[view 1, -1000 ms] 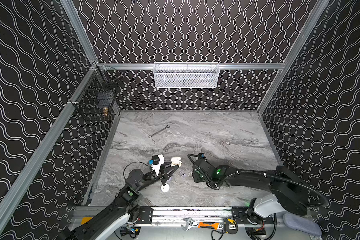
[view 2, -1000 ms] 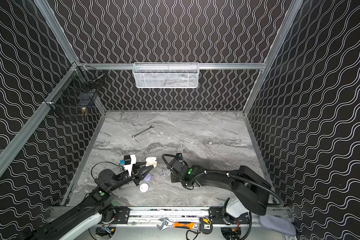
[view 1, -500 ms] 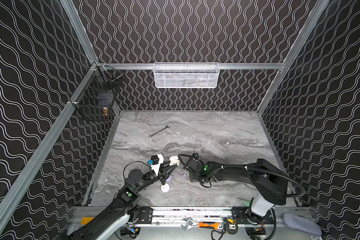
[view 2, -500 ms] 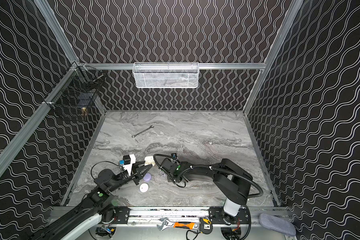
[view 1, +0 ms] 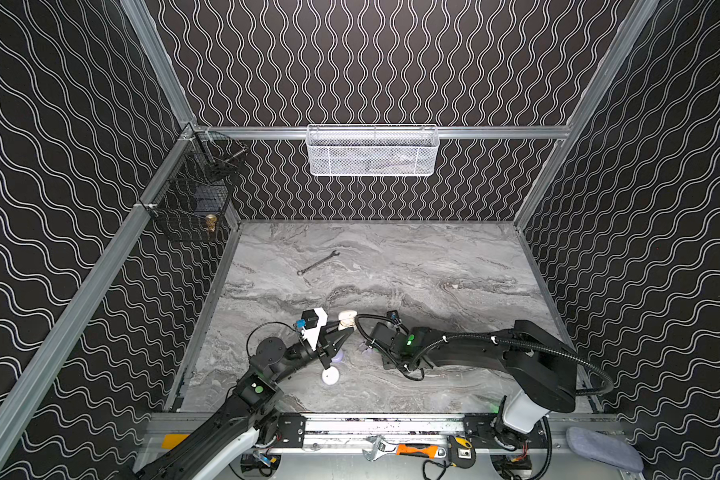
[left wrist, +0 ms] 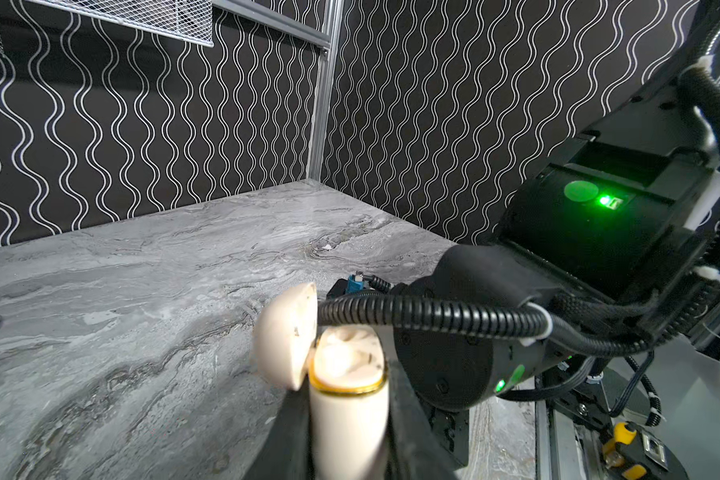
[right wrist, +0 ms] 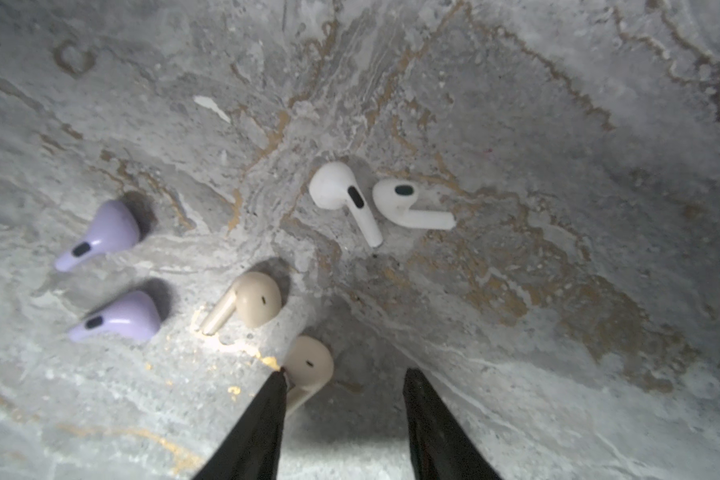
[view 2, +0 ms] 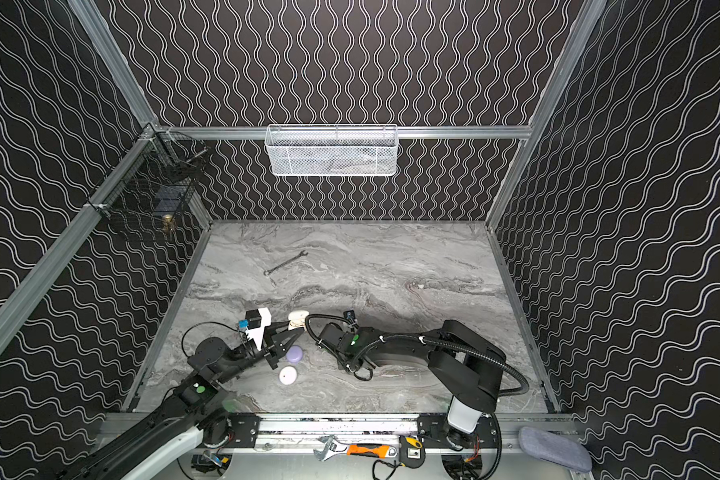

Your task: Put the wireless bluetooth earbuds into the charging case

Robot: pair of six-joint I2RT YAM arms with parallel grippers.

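Holds open case (left wrist: 341, 361) in clenched left tool (left wrist: 348, 399). Hangs right tool (right wrist: 346, 374) released above six earbuds (right wrist: 258, 303) lying loose on bench (right wrist: 516, 124); touches nearest beige bud (right wrist: 310, 363) with one finger. Recommend centring that bud between jaws, closing gently, lifting slowly: small, smooth, likely to skitter.
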